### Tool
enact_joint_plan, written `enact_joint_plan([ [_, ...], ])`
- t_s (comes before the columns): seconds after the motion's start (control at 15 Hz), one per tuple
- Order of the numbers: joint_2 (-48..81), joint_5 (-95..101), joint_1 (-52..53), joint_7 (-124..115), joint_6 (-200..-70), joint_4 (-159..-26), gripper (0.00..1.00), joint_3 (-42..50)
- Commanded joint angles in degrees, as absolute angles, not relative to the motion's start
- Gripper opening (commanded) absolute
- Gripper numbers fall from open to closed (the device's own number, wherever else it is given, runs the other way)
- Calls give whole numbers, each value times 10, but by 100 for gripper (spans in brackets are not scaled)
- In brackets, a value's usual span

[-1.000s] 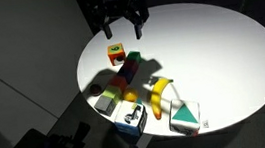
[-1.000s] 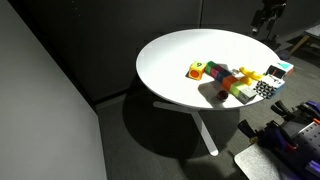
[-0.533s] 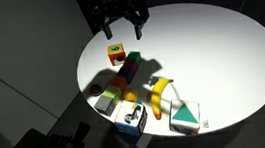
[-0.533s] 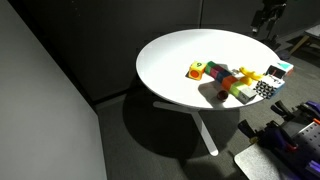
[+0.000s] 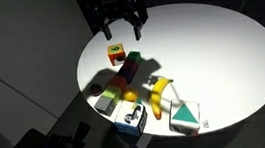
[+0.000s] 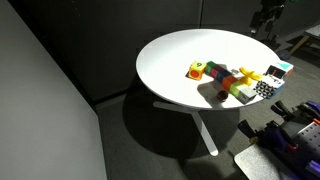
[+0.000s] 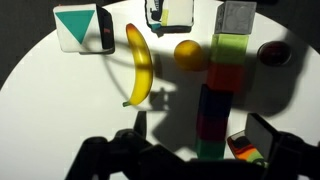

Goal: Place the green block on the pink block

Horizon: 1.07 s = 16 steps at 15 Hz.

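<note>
Air is all the gripper has in it: the fingers stand wide apart, and it hangs above the round white table near the 11 o'clock rim as an exterior view frames it. Nothing has been picked up yet, so I judge the step in hand to be the reach for the green block.

From the wrist view, that block looks to sit at the near end of a row of cubes, at about 5 o'clock in the frame, dim in the gripper's shadow and partly hidden by the gripper's body. The pink block touches it on its 12 o'clock side, with a red cube farther up the row. An orange cube stands just beside the green one at 3 o'clock; I cannot tell whether there is a gap.

To do this well, I would set the fingers across the row, so they drop on the green block's 3 and 9 o'clock faces. Take care that the 3 o'clock finger slips in without knocking the orange cube. Come straight down, close gently, then lift clear before shifting toward 12 o'clock over the pink.

As for writing, the white box bears a green triangle and a dark side panel, but nothing on it is legible.
</note>
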State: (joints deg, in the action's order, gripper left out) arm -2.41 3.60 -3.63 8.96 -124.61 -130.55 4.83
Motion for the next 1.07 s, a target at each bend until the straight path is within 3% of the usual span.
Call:
enact_joint_plan([
  [0.0,0,32,-33,86,-1249,-1280,100,40],
  [1.0,177,42,-9,31,-1274,-1149,100,18],
])
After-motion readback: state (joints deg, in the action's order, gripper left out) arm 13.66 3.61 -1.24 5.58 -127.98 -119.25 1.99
